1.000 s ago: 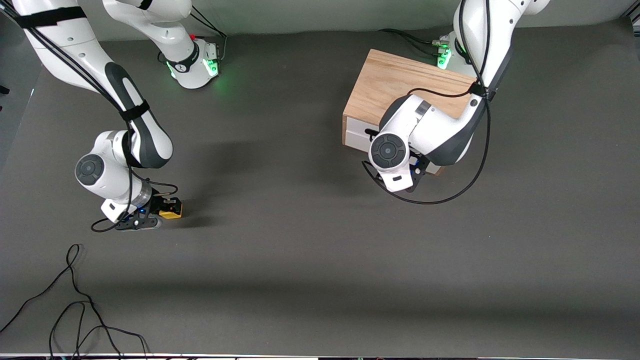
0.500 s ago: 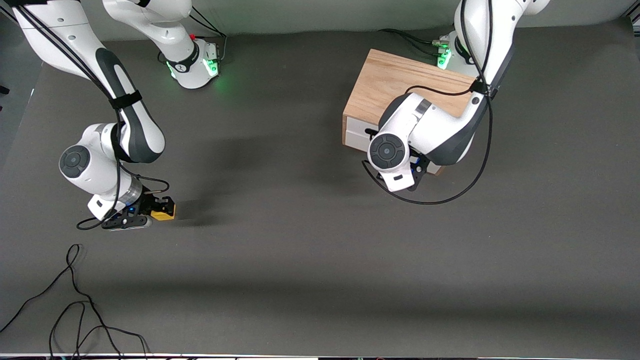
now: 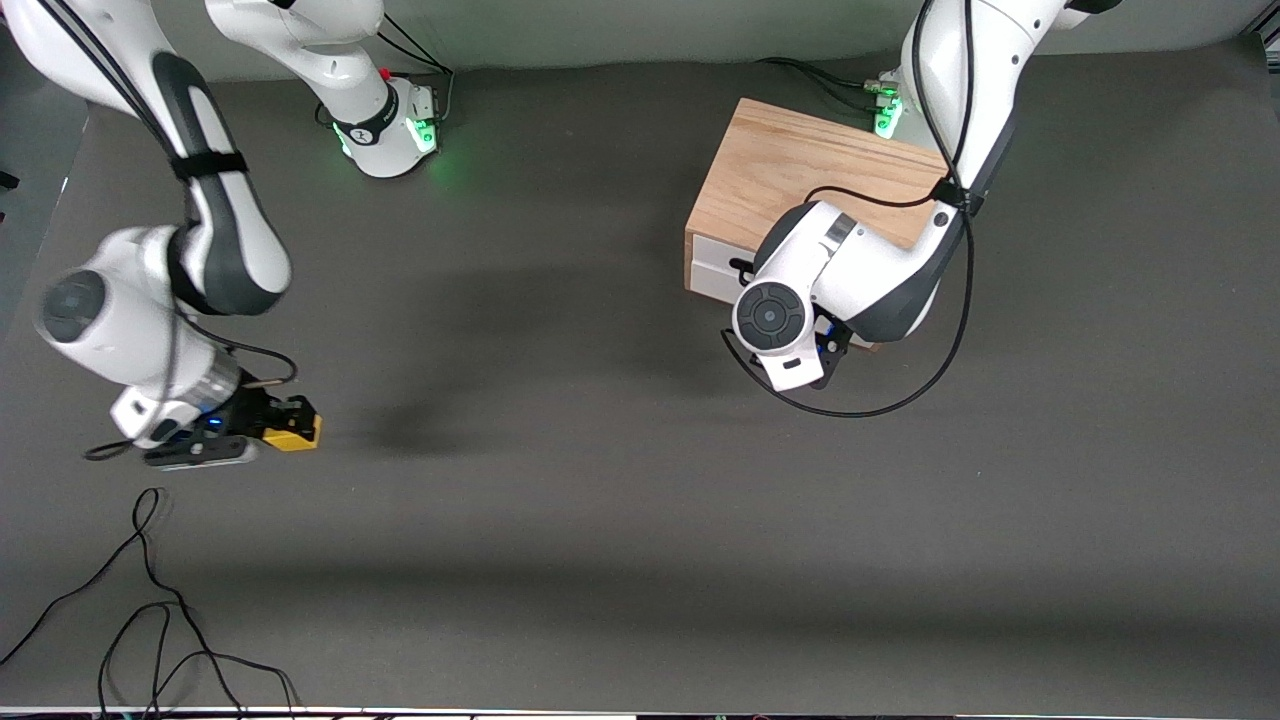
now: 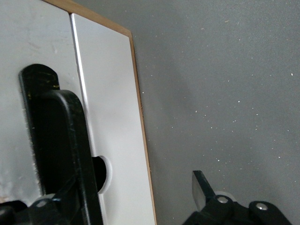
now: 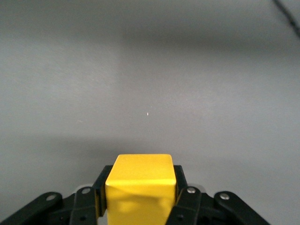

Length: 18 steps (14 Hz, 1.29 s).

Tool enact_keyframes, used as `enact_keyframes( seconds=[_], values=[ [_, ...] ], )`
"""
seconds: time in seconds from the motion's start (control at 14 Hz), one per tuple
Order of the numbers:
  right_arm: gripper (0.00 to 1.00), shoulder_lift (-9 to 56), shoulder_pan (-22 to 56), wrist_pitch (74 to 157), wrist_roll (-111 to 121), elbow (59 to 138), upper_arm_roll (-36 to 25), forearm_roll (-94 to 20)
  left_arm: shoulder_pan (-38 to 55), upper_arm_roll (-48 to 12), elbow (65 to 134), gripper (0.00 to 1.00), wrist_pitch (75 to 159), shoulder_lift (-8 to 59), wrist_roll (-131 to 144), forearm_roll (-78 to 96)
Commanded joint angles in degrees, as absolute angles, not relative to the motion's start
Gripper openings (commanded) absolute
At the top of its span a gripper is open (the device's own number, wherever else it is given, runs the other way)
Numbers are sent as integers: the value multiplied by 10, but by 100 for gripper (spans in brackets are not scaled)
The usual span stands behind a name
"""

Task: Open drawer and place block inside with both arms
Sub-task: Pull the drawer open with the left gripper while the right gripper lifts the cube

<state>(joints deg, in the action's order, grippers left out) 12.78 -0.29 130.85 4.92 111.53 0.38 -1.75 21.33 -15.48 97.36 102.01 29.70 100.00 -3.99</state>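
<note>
Change since earlier: right tool (image 3: 290, 425) has carried the block (image 3: 293, 436) off the counter (image 3: 600, 520) and toward the right arm's end; its shadow now lies apart from it. Left arm has stayed at the drawer front, almost unmoved.

Front view, right tool: clenched on the yellow block, up over bare counter at the right arm's end, well apart from the box.

Front view, left tool: hidden under the left arm's wrist (image 3: 770, 318), low in front of the drawer (image 3: 712, 272); its state cannot be told from here.

Front view, drawer: sits flush in the oak-grain box (image 3: 800, 175), not pulled out.

Front view, surroundings: loose black cable (image 3: 150, 610) lies on the counter nearer the camera than the right tool; nothing stands between that tool and the box.

Left wrist view: left tool (image 4: 126, 197) released, one finger (image 4: 63, 154) lying against the white drawer front (image 4: 112, 117), the other finger off to the side over the counter (image 4: 220, 84).

Right wrist view: block (image 5: 139, 185) squeezed between the two pads of the right tool (image 5: 139, 197), only bare counter (image 5: 150, 70) ahead.
</note>
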Motion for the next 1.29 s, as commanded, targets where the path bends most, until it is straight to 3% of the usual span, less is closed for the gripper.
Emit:
enact_keyframes(
  seconds=[0.0,0.14,0.36,1.0,1.21],
  values=[
    [0,102,1,1164,49,1005,0,-29,207,-154,958,100,1047,312,1009,-60],
    [0,103,1,1069,48,930,0,-29,207,-154,953,100,1066,314,1009,-61],
    [0,91,1,1016,49,895,-1,-28,207,-154,947,100,1085,318,1006,-63],
    [0,83,2,993,48,888,0,-28,206,-154,825,100,1086,395,1005,-88],
    [0,86,2,993,48,882,1,-28,206,-154,814,100,1120,399,1006,-91]
  ],
)
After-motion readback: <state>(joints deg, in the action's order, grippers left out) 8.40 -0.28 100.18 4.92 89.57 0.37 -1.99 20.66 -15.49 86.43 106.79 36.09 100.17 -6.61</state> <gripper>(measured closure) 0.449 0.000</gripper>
